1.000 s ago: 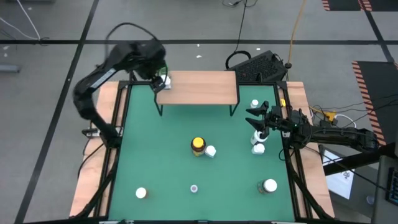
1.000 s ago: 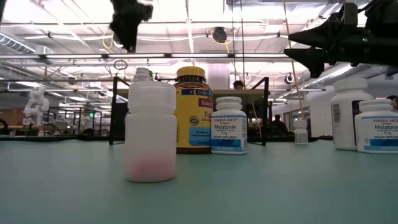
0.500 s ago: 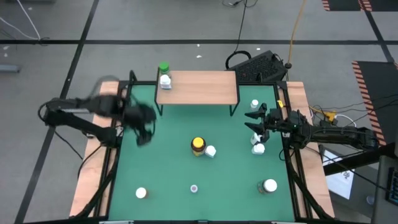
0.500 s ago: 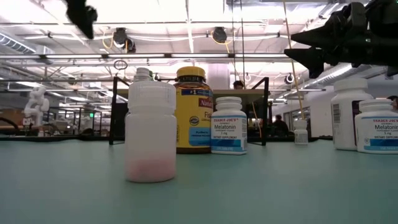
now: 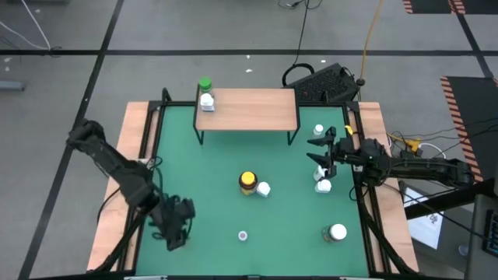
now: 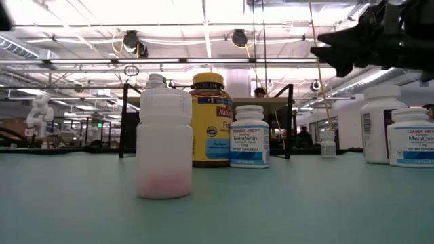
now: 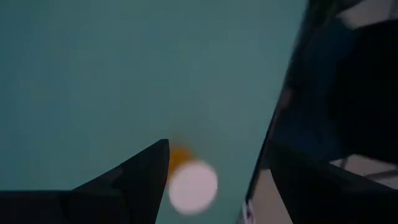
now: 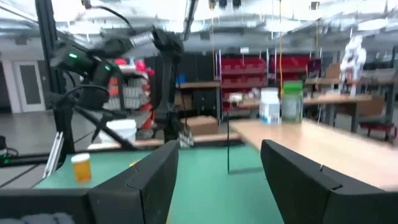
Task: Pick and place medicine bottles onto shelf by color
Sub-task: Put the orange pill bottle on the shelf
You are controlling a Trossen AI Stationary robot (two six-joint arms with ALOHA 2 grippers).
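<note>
The shelf stands at the mat's far side with a green-capped bottle and a white bottle upright on its left end. An amber, yellow-capped bottle stands mid-mat, with a white one next to it. My left gripper is open, pointing down near the front left. It hangs over a white-capped, orange-banded bottle that stands on the mat. My right gripper is open and hovers level at the right, above white bottles.
A small bottle stands near the front middle and a larger white-lidded one at the front right. Another white bottle stands near the shelf's right leg. A black frame borders the mat. A black bag lies beyond the shelf.
My left gripper has swung from the shelf's left end toward the table's near left corner. It has sunk and tipped to point down over the orange-banded bottle. The white bottle stays on the shelf. My right gripper has rolled a little in place.
</note>
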